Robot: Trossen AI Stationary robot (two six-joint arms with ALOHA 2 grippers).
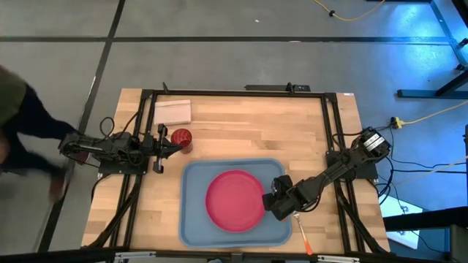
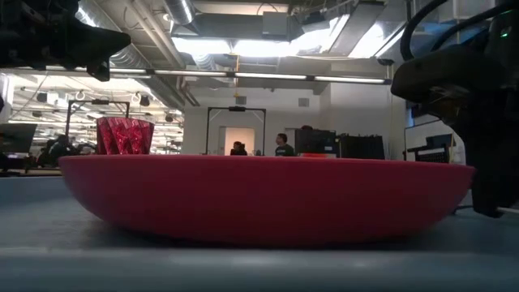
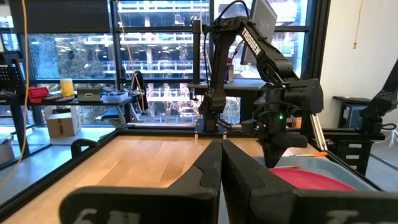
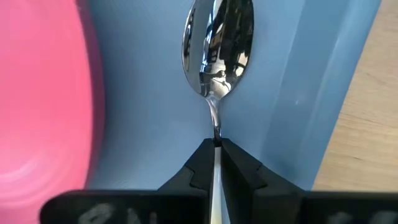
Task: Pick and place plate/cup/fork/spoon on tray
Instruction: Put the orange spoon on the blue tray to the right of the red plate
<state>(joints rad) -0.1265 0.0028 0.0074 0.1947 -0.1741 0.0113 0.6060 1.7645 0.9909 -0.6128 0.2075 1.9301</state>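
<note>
The pink-red plate point(image 1: 234, 199) lies flat in the blue-grey tray point(image 1: 191, 219). My right gripper point(image 1: 278, 202) is over the tray's right side, shut on the spoon point(image 4: 217, 46). An orange handle point(image 1: 302, 234) shows beside the tray's near right corner; I cannot tell whether it is the spoon's or the fork's. The dark red cup point(image 1: 181, 139) stands on the table beyond the tray's far left corner. My left gripper point(image 1: 172, 148) is shut and empty, held above the table beside the cup. My right gripper pinches the spoon's thin silver neck point(image 4: 216, 127), just behind the bowl, between its two fingertips. The fingers lie along the spoon. The bowl point(image 4: 217, 46) sticks out ahead of them over the tray floor point(image 4: 149, 93), between the plate point(image 4: 43, 99) and the tray's right rim.
A small pale folded rectangle point(image 1: 172, 112) lies at the table's far left. A person point(image 1: 14, 109) stands off the table's left side. Bare wood lies beyond the tray's far rim. The tray's right rim point(image 4: 323, 93) is close to the spoon.
</note>
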